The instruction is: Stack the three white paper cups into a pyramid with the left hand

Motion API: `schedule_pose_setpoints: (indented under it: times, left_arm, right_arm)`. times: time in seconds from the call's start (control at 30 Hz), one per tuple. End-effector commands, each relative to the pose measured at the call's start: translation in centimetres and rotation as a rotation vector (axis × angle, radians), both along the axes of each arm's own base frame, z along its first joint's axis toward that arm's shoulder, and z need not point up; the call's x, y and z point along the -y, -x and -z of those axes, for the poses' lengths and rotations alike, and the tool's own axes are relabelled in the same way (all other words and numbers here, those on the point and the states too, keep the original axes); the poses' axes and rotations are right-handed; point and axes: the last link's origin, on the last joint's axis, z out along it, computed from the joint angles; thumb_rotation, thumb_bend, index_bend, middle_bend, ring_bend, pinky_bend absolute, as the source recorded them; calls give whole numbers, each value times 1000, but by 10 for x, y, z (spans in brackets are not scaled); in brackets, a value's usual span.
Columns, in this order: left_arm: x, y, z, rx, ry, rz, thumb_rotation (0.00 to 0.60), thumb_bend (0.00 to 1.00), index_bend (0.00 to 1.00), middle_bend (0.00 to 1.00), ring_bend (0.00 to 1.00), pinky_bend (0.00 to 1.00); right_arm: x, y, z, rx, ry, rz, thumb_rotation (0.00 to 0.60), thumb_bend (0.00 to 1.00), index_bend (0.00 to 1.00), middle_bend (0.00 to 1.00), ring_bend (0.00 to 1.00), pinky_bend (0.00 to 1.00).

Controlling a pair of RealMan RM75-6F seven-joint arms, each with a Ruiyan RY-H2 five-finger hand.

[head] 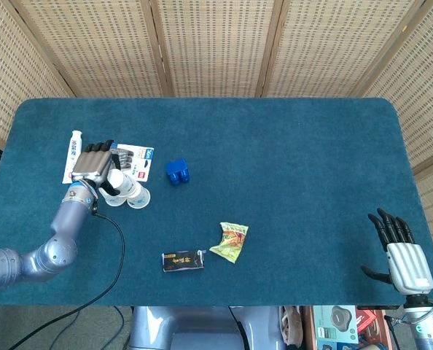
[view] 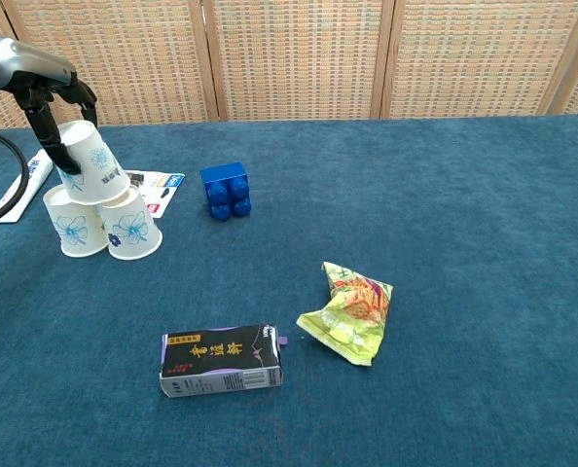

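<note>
Two white paper cups with blue flowers stand upside down side by side near the table's left edge, the left cup (view: 71, 223) and the right cup (view: 130, 227). A third cup (view: 95, 164) is tilted on top of them, held by my left hand (head: 95, 161), whose dark fingers (view: 44, 119) wrap its upper part. In the head view the cups (head: 128, 191) show partly under the hand. My right hand (head: 401, 251) hovers open at the table's near right corner, far from the cups.
A blue block (view: 226, 190) sits right of the cups. A blister pack and a white tube (head: 72, 154) lie behind them. A black carton (view: 221, 359) and a yellow-green snack bag (view: 351, 313) lie nearer the front. A black cable (head: 113, 257) trails from the left arm.
</note>
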Motion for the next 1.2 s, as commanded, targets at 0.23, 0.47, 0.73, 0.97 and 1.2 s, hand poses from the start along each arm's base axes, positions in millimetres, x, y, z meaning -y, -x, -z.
schedule_pose_setpoints:
  times: [0.23,0.47,0.73,0.97,1.2]
  left_arm:
    - [-1,3,3,-10,-12,2,600,163,469,0,0,0]
    - [-2,7,4,-26,-20,-4,600,163,212,0,0,0]
    - [-3,6,1,-18,-50,4,600,163,45,0,0,0]
    - [3,-7,-16,57,-61,34,600,163,45,0,0,0]
    - [50,-30,-53,154,29,104,600,163,34,0,0,0]
  right_arm:
    - [0,0,0,-1,4,-2,600,0,0,0,0,0]
    - [0,0,0,0,8,-3,600,0,0,0,0,0]
    - [0,0,0,0,10,-4,600,0,0,0,0,0]
    - [1,0,-1,1,11,-1,600,0,0,0,0,0]
    - [0,-1,-2,0,13,-6,600,0,0,0,0,0]
